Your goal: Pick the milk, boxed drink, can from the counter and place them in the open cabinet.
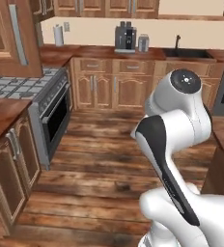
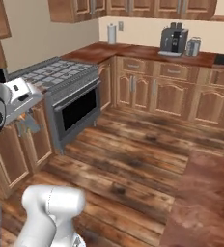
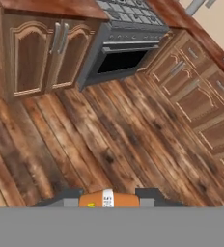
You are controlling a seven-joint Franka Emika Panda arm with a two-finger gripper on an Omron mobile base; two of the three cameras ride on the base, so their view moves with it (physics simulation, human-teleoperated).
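Right now the boxed drink [image 3: 107, 199] is being clamped between the tips of the pincer [image 3: 107, 202], its orange face lying crosswise between them, long axis running tip to tip. In the right base view the hand is being carried high at the left edge, above the low cabinets. Below the pincer the plank floor [image 3: 109, 135] is being crossed, well clear of any counter [image 1: 3, 116]. Further off, the stove [image 1: 46, 96] is being faced, then the far counter with a coffee machine [image 1: 125, 36]. The tall cabinet [image 1: 12, 38] is lying up and left, so the box is judged to need lifting that way.
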